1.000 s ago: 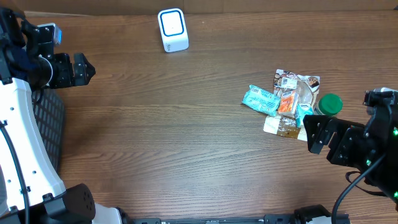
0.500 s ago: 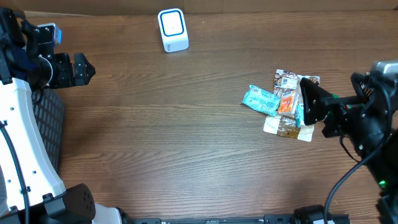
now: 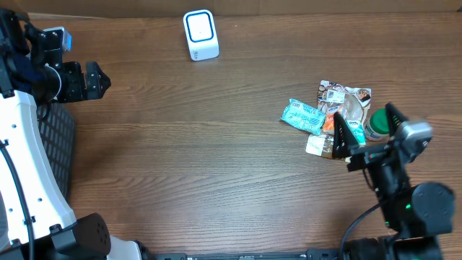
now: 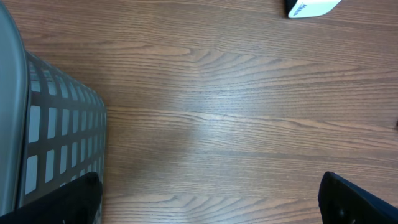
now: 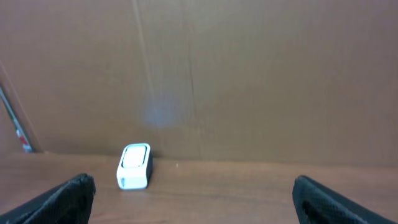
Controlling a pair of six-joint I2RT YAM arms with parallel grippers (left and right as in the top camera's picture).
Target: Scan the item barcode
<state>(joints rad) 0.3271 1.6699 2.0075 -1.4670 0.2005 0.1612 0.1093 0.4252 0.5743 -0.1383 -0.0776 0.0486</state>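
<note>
Swinging in from the table's right edge, the right gripper [image 3: 364, 124] has come over the pile of snack packets [image 3: 328, 119] and now tilts toward the far side, jaws spread wide with nothing between them. Its wrist camera looks across at the cardboard wall [image 5: 249, 74] and the white barcode scanner [image 5: 135, 165]. The pile lies at the right of the wooden table [image 3: 216, 166]: a teal packet [image 3: 303, 115] on its left edge, a labelled packet [image 3: 333, 92] at the far end, and a green-capped bottle [image 3: 377, 124] just beside, partly hidden by the fingers. The scanner stands at the far edge, well apart from the pile. The left gripper [image 3: 97, 78] has not moved — it hangs wide open and empty at the far left, beside a dark mesh basket [image 4: 56, 149].
</note>
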